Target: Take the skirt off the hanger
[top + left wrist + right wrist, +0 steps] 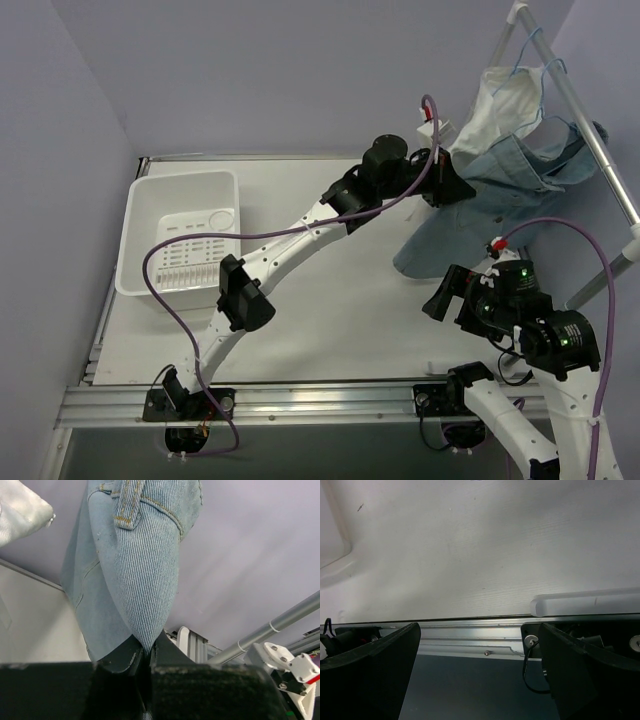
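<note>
- A white basket (186, 178) is seen at the far left of the table (330, 330), well apart from the garments.
- The left gripper (445, 180) is reached out to the right, up to the near left edge of the denim skirt (500, 200).
- In the left wrist view, the left gripper (147, 652) is seen closed tight, with a pointed fold of the skirt (145, 570) pinched between its jaws; the cloth rises straight up from the grip.
- The skirt is draped from the metal rail (600, 150) of the rack, with its lower hem hanging above the table.
- A white garment (500, 105) is hung just above and behind the skirt.
- The right gripper (450, 300) is held wide apart with nothing in it, near the skirt's lower hem and not touching it.
</note>
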You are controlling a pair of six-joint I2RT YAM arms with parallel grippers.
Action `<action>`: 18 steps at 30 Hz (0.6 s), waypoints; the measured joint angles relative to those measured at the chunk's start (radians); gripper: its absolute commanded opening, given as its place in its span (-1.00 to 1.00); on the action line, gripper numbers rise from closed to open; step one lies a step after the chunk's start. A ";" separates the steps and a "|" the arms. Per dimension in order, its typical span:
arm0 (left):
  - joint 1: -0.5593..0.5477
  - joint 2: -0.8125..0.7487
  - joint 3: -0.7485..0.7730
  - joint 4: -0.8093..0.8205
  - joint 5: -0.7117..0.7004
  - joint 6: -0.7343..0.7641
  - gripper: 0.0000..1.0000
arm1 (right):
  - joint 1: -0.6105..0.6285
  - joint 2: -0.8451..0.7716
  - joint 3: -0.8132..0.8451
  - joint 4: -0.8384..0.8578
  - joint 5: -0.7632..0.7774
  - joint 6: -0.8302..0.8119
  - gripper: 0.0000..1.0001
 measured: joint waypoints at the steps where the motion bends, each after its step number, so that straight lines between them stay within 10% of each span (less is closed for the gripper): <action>1: 0.001 0.000 0.000 0.011 0.003 -0.010 -0.95 | 0.000 0.001 0.002 0.000 0.002 -0.003 1.00; 18: 0.035 -0.029 -0.069 0.156 0.068 -0.114 -0.95 | 0.000 0.020 0.011 0.001 0.013 -0.033 1.00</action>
